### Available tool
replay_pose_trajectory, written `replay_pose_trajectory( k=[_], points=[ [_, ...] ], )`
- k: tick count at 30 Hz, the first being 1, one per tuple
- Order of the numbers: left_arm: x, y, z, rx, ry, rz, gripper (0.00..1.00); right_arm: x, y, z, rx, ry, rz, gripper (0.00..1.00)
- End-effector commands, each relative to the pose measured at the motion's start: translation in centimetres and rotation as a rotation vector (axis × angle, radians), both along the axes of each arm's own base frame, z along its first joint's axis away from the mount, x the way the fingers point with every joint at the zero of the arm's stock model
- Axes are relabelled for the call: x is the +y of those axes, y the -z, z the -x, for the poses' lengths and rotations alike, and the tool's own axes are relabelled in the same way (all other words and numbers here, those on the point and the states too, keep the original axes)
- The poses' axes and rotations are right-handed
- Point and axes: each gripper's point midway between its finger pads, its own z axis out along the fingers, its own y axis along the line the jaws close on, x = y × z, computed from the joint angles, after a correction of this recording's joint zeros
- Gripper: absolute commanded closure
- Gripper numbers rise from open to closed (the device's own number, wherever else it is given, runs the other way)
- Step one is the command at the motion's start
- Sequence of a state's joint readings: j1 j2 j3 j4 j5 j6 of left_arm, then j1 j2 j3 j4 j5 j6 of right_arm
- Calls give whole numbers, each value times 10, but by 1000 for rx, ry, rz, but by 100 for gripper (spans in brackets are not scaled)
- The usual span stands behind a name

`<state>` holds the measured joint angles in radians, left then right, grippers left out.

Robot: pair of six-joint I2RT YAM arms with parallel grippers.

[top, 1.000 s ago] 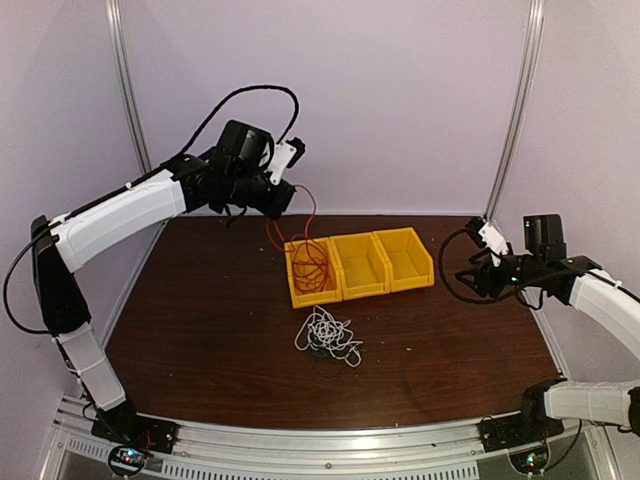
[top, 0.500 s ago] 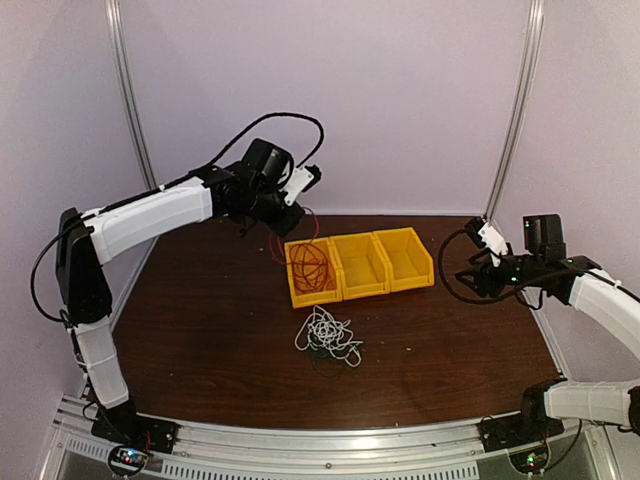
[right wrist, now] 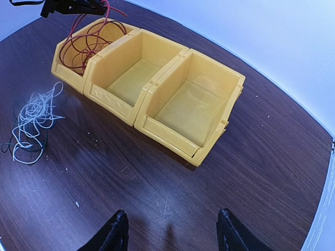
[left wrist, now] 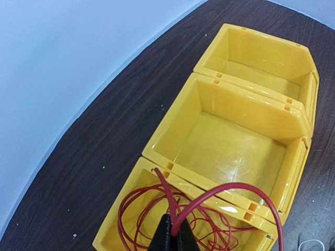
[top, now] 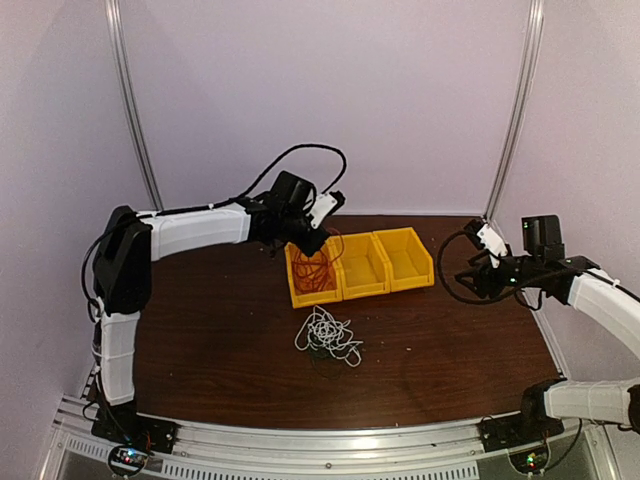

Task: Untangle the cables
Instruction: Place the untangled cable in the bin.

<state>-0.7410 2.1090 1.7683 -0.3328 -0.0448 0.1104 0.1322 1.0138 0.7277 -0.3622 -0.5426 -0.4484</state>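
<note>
The left gripper (left wrist: 174, 224), clenched on the red cable (left wrist: 238, 186) coiled into the left bin (top: 315, 297) near the bench's far edge, seems mid-deposit and must next release it cleanly, while the right gripper (right wrist: 170, 230) hangs released.

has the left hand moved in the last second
Yes. In the top view the left hand, shut on the red cable, has come right and down toward the row of yellow bins and now sits over the leftmost one.

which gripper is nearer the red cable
Left. The left gripper is shut on the red cable above the leftmost bin; the right gripper hangs open beyond the rightmost bin, well clear of it.
</note>
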Motion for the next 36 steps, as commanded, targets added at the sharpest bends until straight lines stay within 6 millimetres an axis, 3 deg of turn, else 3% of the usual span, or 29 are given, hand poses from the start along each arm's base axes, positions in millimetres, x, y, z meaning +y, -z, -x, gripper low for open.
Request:
replay_pose_trajectory(
  k=[1,5,11,17,36],
  points=[
    [-23,-17,-11,-69,48,163,100,-5,7,-2,4,16,24,43],
    [-19,-5,-12,-57,15,150,100,-5,9,-2,9,14,29,43],
    [8,19,-9,12,-111,90,100,-3,11,-2,22,1,20,43],
    [3,48,1,204,-219,201,100,-2,17,-3,44,-5,24,43],
    [18,77,-2,304,-439,230,100,-6,16,-3,26,9,44,43]
  ],
)
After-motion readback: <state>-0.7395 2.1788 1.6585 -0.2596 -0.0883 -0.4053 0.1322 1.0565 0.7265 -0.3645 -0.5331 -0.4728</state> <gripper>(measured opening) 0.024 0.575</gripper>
